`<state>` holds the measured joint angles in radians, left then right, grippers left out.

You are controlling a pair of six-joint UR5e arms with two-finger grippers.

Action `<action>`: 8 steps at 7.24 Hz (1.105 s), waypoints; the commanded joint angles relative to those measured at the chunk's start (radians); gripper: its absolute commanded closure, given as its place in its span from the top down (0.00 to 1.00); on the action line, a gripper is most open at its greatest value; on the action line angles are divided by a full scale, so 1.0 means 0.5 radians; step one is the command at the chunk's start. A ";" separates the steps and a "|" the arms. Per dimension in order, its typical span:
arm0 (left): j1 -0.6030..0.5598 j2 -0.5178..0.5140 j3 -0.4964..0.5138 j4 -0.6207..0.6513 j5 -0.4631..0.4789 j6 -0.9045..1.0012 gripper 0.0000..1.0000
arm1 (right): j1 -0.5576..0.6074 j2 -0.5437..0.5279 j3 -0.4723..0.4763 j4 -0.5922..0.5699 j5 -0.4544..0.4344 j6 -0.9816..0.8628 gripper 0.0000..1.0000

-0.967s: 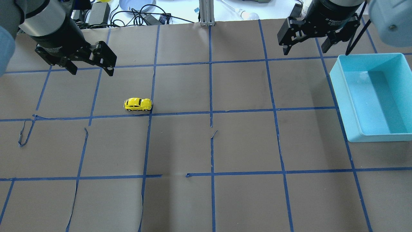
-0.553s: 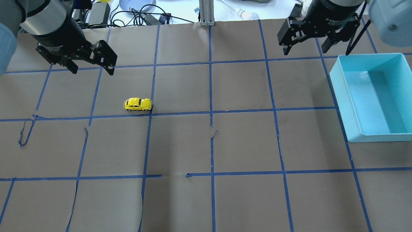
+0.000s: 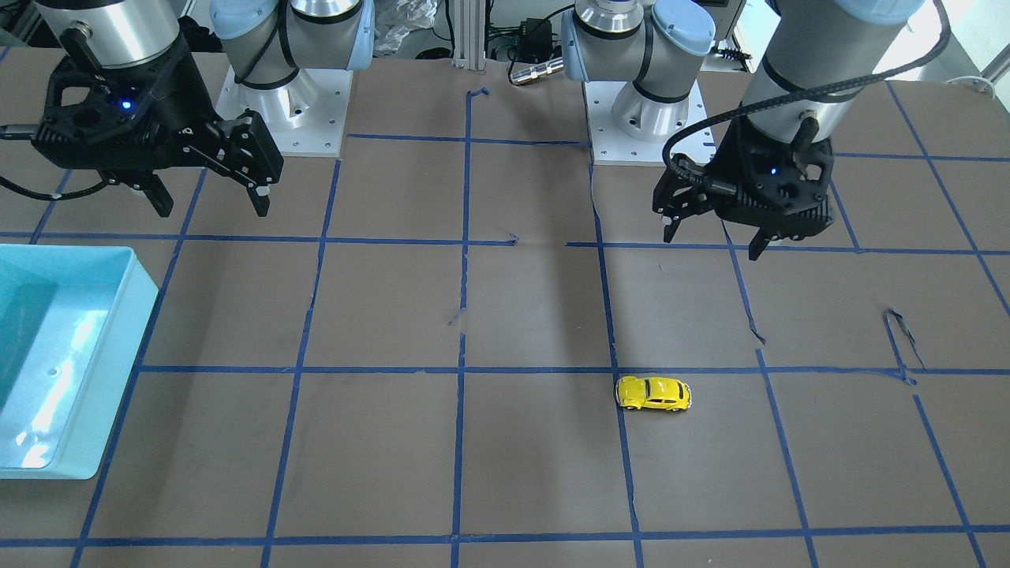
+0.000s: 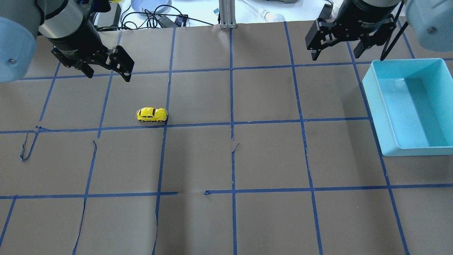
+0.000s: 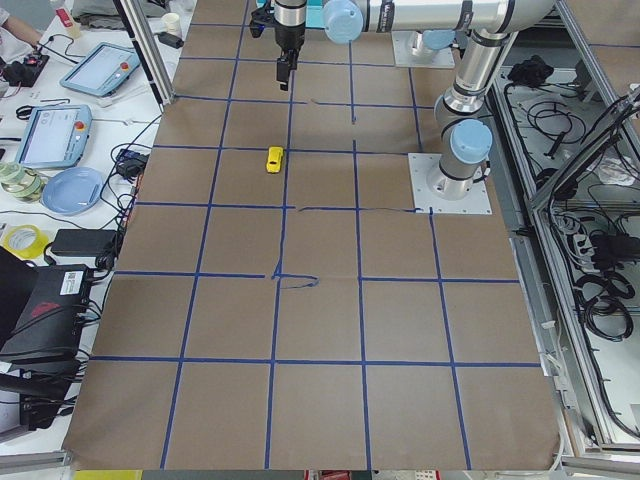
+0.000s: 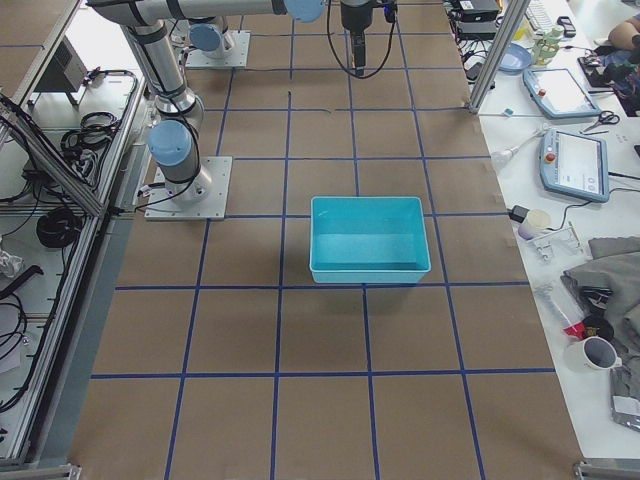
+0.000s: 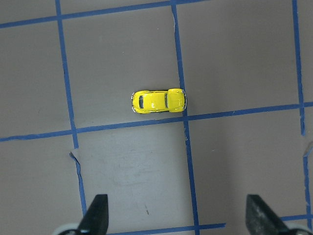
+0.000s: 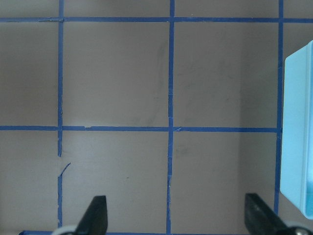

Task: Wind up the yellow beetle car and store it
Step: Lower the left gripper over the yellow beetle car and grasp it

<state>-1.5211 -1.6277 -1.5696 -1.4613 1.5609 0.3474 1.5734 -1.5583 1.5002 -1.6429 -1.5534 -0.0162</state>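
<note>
The yellow beetle car (image 4: pixel 151 114) stands on its wheels on the brown paper, just by a blue tape line; it also shows in the front view (image 3: pixel 653 393), the left side view (image 5: pixel 274 159) and the left wrist view (image 7: pixel 159 101). My left gripper (image 4: pixel 107 73) hangs open and empty above the table, to the car's far left, apart from it; in the front view (image 3: pixel 714 242) it is up and right of the car. My right gripper (image 4: pixel 335 55) is open and empty, high over the table's far right beside the bin.
A light blue open bin (image 4: pixel 410 106) stands at the table's right side, also in the front view (image 3: pixel 47 355) and right side view (image 6: pixel 368 238). Loose, torn tape strips (image 4: pixel 24 148) lie at the left. Cables and gear (image 4: pixel 152 16) lie beyond the far edge.
My left gripper has shifted a little to the right, toward the car's side. The car, the bin and the right gripper have not moved.
</note>
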 commanded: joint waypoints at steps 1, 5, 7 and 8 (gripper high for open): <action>-0.001 -0.149 -0.027 0.020 -0.017 0.667 1.00 | 0.001 -0.001 0.000 0.000 -0.001 -0.001 1.00; 0.002 -0.460 -0.379 0.814 0.035 1.961 1.00 | 0.001 -0.001 0.000 0.000 -0.001 -0.001 1.00; 0.014 -0.555 -0.383 0.873 0.066 2.370 1.00 | 0.001 -0.001 0.000 0.000 -0.001 -0.001 1.00; 0.014 -0.622 -0.383 0.943 0.063 2.407 1.00 | 0.001 -0.001 0.000 0.000 -0.001 -0.001 1.00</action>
<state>-1.5149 -1.8996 -1.7594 -1.0286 1.5911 1.4958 1.5739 -1.5585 1.5002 -1.6429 -1.5539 -0.0168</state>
